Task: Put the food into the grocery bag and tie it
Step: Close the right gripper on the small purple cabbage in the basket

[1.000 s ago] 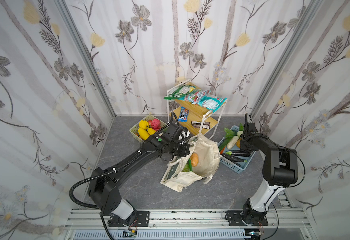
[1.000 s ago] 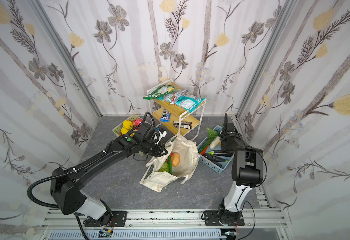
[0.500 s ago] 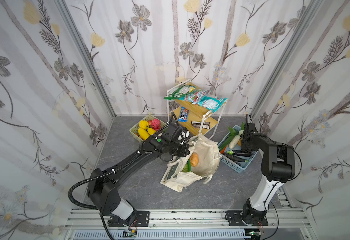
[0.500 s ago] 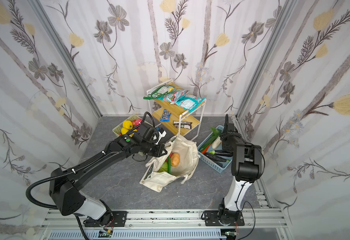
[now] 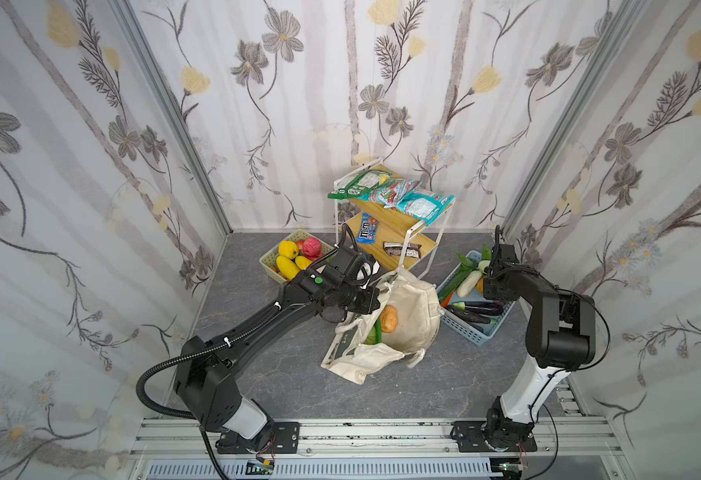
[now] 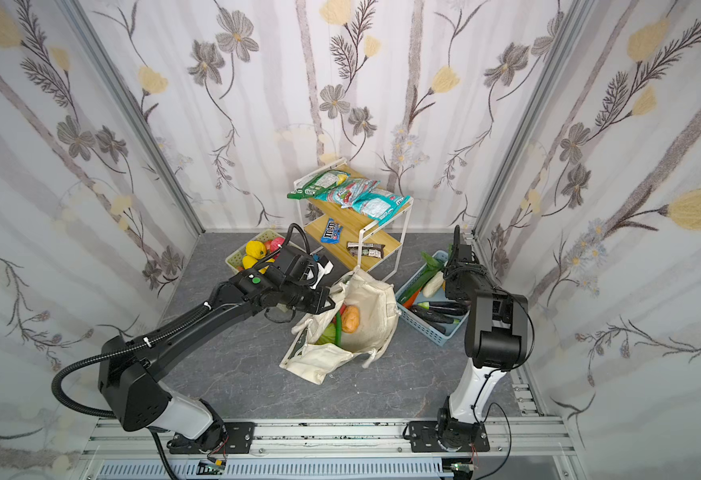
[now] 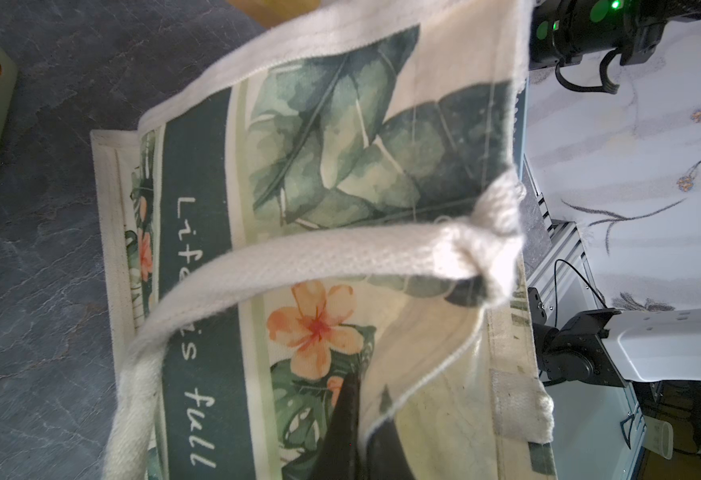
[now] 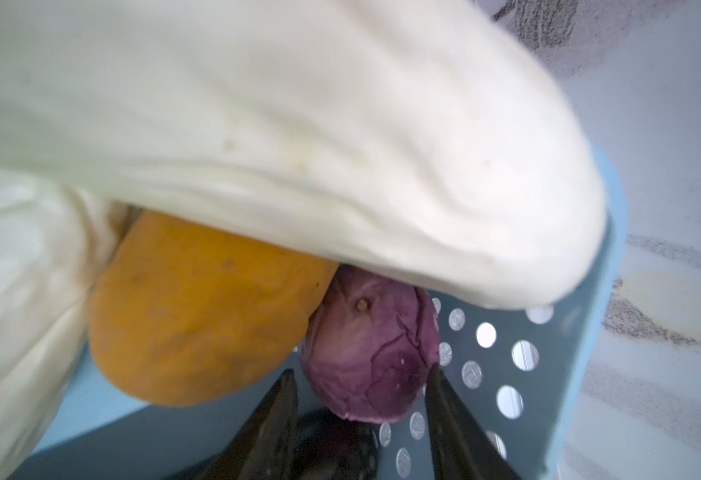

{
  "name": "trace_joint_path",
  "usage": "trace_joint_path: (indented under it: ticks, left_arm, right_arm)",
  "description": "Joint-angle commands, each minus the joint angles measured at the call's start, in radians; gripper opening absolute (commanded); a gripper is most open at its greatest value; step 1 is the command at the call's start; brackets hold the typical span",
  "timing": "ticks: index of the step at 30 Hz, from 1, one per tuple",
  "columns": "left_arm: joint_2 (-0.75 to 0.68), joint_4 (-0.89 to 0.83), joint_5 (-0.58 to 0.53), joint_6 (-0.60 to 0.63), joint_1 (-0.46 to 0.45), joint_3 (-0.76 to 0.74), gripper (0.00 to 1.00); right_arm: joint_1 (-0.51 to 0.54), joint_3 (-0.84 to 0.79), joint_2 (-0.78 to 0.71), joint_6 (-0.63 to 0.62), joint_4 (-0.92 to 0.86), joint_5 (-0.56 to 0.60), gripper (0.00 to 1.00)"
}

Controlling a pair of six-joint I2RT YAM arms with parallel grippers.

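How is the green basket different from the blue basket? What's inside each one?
The pale green basket holds yellow fruits and a red fruit; the light blue basket holds long vegetables, like dark eggplants and a white radish. The right gripper reaches into the light blue basket, while no gripper is in the pale green basket. Both are plastic with round holes and stand on the grey floor.

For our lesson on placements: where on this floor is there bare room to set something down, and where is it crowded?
Bare floor lies between the grocery bag, the front rail and the right arm's base. Another runs between the left arm and left wall. Crowded: the back, where green basket, shelf rack, bag and blue basket stand close.
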Motion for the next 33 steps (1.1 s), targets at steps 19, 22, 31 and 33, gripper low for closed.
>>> trace_joint_path:
  ticks: [19, 22, 31, 33]
  left_arm:
    - [0.006, -0.019, -0.005, -0.010, 0.002, 0.005, 0.00]
    - [0.001, -0.022, -0.010, -0.009, 0.002, 0.002, 0.00]
    - [-0.008, -0.018, -0.014, -0.015, 0.002, -0.006, 0.00]
    - [-0.010, -0.017, -0.014, -0.016, 0.002, -0.006, 0.00]
  right_arm:
    - [-0.024, 0.036, 0.100, 0.014, -0.006, 0.040, 0.54]
    - [-0.024, 0.029, 0.083, 0.016, 0.008, 0.018, 0.41]
    - [-0.024, 0.016, 0.004, 0.019, -0.005, -0.020, 0.38]
    - [-0.024, 0.013, -0.019, 0.024, -0.009, -0.031, 0.38]
